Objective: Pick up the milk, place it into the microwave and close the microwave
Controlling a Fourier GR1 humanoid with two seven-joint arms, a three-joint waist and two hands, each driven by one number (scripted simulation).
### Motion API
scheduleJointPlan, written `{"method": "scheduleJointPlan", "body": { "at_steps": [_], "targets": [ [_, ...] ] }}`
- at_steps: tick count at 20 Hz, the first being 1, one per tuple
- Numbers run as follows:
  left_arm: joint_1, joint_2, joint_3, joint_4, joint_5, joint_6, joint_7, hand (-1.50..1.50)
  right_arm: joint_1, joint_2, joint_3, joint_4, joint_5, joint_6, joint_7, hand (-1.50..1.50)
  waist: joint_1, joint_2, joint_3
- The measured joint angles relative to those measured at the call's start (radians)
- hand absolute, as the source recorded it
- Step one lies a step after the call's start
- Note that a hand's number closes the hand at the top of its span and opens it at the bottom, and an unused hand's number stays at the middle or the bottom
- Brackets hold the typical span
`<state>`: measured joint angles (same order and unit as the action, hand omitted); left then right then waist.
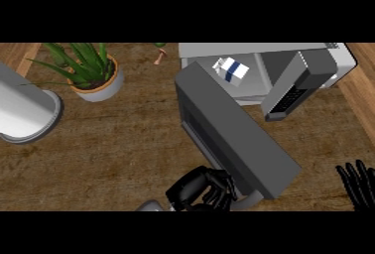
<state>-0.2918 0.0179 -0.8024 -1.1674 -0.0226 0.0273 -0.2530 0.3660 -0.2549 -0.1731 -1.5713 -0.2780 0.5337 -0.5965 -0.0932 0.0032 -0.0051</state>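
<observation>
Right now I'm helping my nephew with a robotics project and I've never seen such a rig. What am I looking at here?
This is one view from a humanoid robot's head, looking steeply down at a wooden counter. The microwave stands open, its grey door swung out, with the white and blue milk carton inside. The left hand, black with curled fingers, is at the door's outer end. The right hand rests open at the right edge. A potted plant and a grey cylinder stand at the left.
</observation>
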Motion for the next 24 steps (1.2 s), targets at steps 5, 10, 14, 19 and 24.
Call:
{"method": "scheduleJointPlan", "body": {
  "at_steps": [5,10,14,19,24],
  "targets": [
    [-0.083,0.012,-0.095,0.025,0.090,0.174,0.032,1.50,0.029,-0.022,0.040,-0.128,-0.050,0.031,0.060,-1.50,-0.029,0.006,0.000],
    [-0.171,0.014,-0.159,0.050,0.165,0.307,0.061,1.50,0.022,-0.043,0.069,-0.223,-0.094,0.046,0.126,-1.50,-0.051,0.014,-0.001],
    [-0.235,0.002,-0.167,0.060,0.238,0.388,0.048,1.50,0.027,-0.054,0.086,-0.280,-0.126,0.055,0.166,-1.50,-0.071,0.020,-0.002],
    [-0.321,-0.008,-0.159,0.091,0.322,0.474,0.032,1.50,0.036,-0.068,0.092,-0.338,-0.162,0.053,0.210,-1.50,-0.097,0.026,-0.002],
    [-0.416,-0.014,-0.135,0.147,0.399,0.531,0.017,1.50,0.044,-0.079,0.097,-0.392,-0.198,0.038,0.259,-1.50,-0.115,0.033,-0.001]
  ]
}}
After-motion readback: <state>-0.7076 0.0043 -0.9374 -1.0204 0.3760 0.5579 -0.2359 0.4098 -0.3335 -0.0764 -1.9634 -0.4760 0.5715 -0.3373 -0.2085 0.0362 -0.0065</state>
